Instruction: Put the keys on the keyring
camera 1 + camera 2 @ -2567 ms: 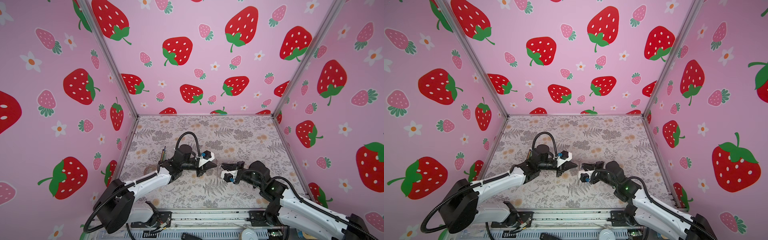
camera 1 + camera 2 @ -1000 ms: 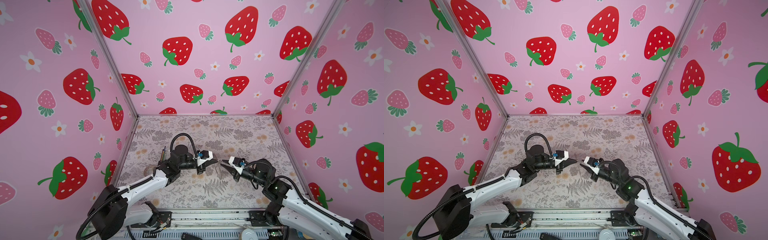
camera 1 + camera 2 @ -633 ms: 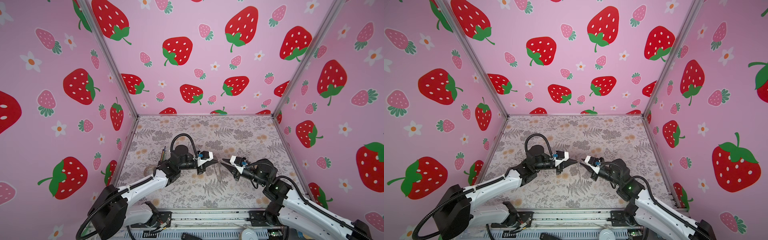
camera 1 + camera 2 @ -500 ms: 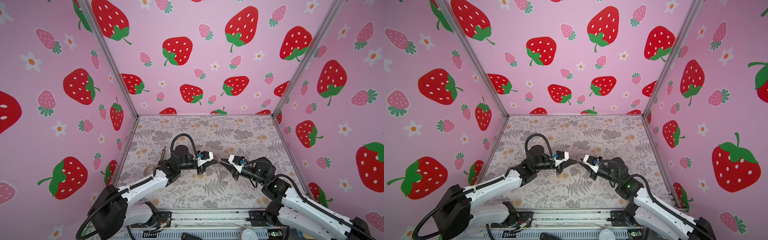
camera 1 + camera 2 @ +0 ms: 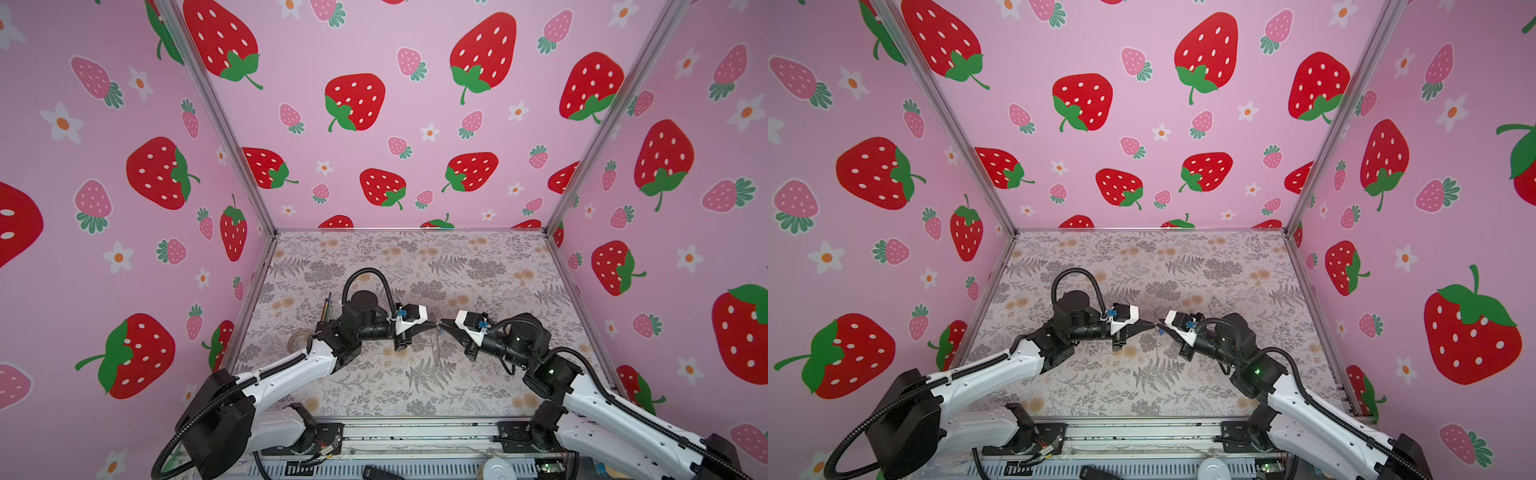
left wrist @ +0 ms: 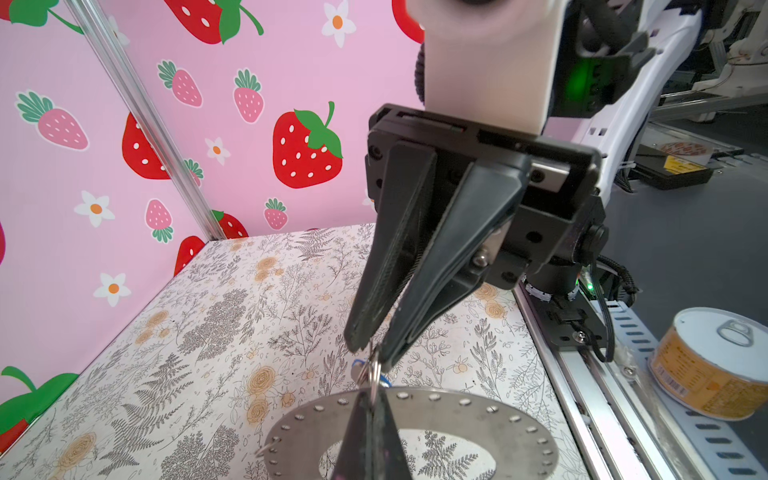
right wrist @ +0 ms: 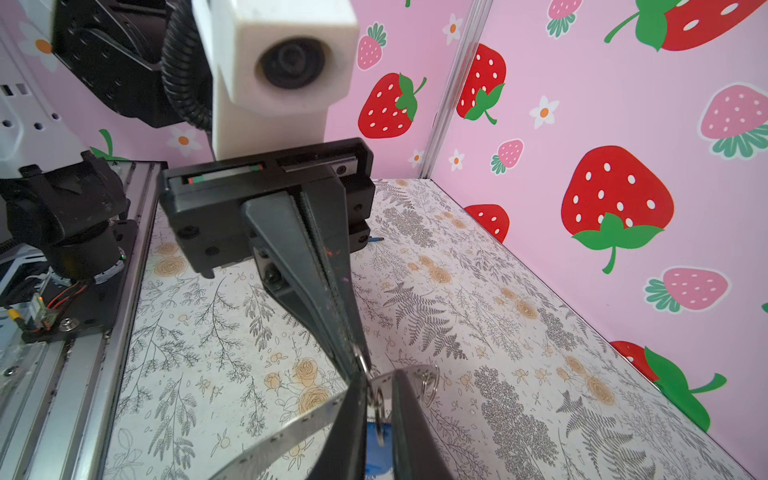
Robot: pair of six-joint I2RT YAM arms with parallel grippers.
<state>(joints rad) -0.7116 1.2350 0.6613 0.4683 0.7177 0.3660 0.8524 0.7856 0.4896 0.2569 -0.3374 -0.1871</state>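
Note:
The keyring (image 6: 453,419), a flat grey disc with small holes round its rim, hangs above the table with my left gripper (image 6: 371,401) shut on its rim. In the right wrist view it shows nearly edge-on as a grey band (image 7: 291,428). The keys (image 7: 378,440) are a small blue tag with a silver loop (image 6: 375,370), between the slightly open jaws of my right gripper (image 7: 377,378). That loop sits right at the disc's rim, against the left fingertips. In both top views the two grippers (image 5: 432,325) (image 5: 1160,325) meet tip to tip over the middle of the table.
One small silver ring (image 7: 430,386) hangs from the disc's rim. A pale tape roll (image 5: 298,341) and pencils (image 5: 327,307) lie at the table's left side. An orange tin can (image 6: 715,365) stands beyond the front rail (image 5: 415,432). Pink walls close three sides.
My right gripper has risen and turned, its tips close to the left gripper's, and its jaws are still slightly open. The left gripper has risen a little with the disc.

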